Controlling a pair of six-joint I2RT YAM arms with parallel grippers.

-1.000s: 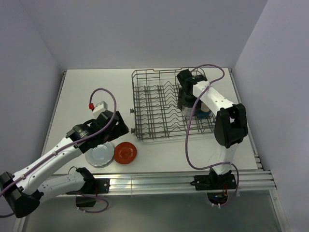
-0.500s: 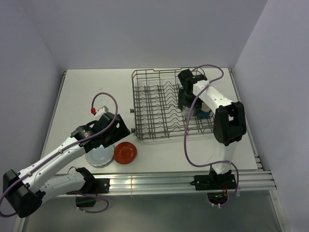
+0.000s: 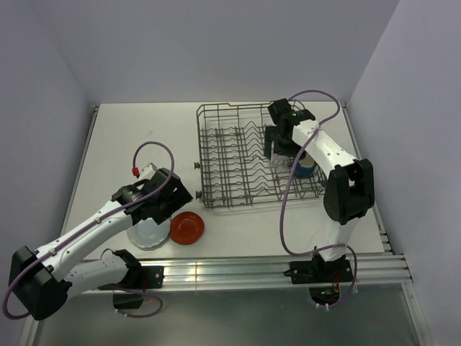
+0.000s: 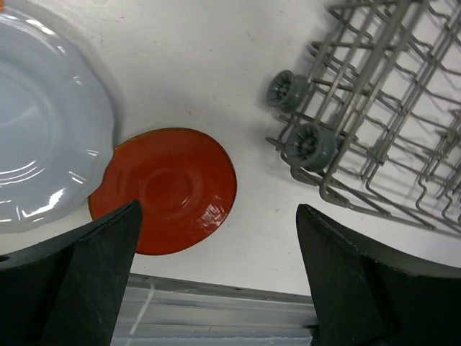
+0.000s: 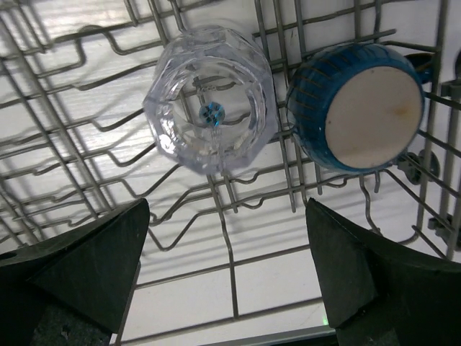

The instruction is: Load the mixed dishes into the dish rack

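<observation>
Clear faceted glass tumbler (image 5: 209,97) and dark blue ribbed mug (image 5: 356,108), bases up, side by side in the grey wire dish rack (image 5: 230,238). Right gripper (image 5: 225,213) spread wide above them.

We find bare counter (image 3: 137,137) left of the dish rack (image 3: 238,155), wide enough for an arm to pass. At the rack's front-left corner two side wheels (image 4: 310,144) jut out. A strip of bare counter parts them from the red-orange plate (image 4: 167,189), which touches the pale blue-grey plate (image 4: 43,144). At the rack's right end the clear glass tumbler (image 5: 210,99) and dark blue mug (image 5: 356,108) stand side by side. Upright tines crowd the rest.
</observation>
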